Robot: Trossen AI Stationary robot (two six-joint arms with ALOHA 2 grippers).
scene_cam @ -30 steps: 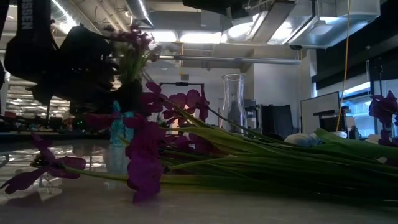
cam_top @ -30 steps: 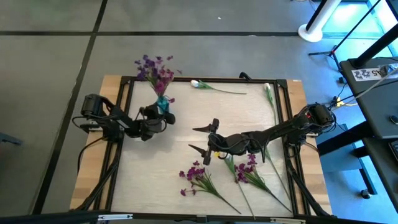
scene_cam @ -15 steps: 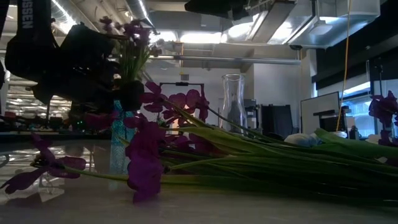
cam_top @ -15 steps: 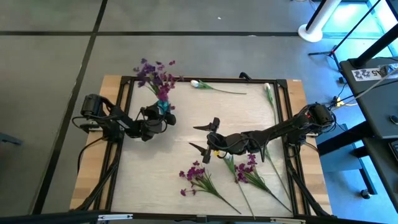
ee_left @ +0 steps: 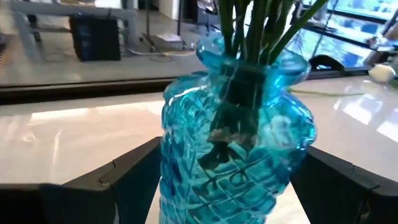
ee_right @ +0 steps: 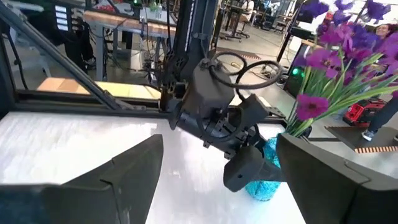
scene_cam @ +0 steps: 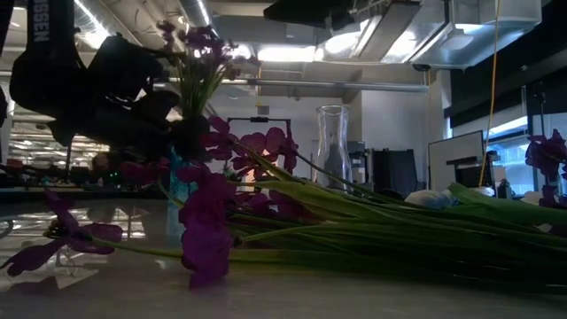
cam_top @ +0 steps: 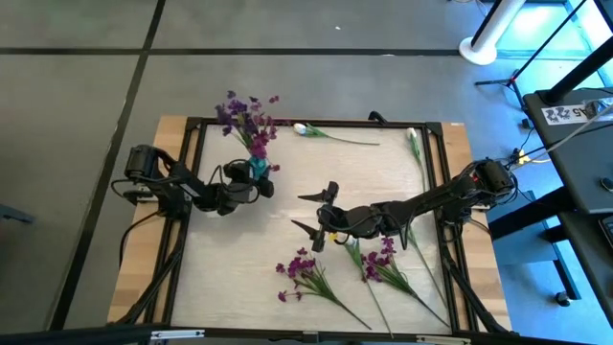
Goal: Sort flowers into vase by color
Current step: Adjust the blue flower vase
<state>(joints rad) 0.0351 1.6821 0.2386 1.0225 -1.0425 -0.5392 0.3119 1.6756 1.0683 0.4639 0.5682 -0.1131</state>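
- L gripper (cam_top: 251,182), upper-left of table in high view: fingers either side of blue glass vase (ee_left: 236,143). L wrist view shows vase filling the gap between them. Contact not visible, so grasp vs. mere bracket: can't tell.
- Vase already holds purple bunch (cam_top: 246,117). Stems look close to upright in low view.
- R gripper (cam_top: 316,213), mid-table: splayed wide, nothing in it. Points toward vase.
- Loose purple sprays (cam_top: 308,278) and (cam_top: 383,264) lie lower centre, just below and right of R gripper. Blossoms near it, stems trailing to lower right. R arm much the nearer; L well apart.
- White tulips: one (cam_top: 321,133) along top edge, long axis left-right, bud at left; another (cam_top: 415,153) at upper right, roughly top-bottom.
- Judgement: next pick likely falls to R arm, cross-stem grip on near spray.
- Clear glass vase (scene_cam: 331,148) seen only in low view; can't place it in high view.
- Low view foreground blocked by blossoms and stems.
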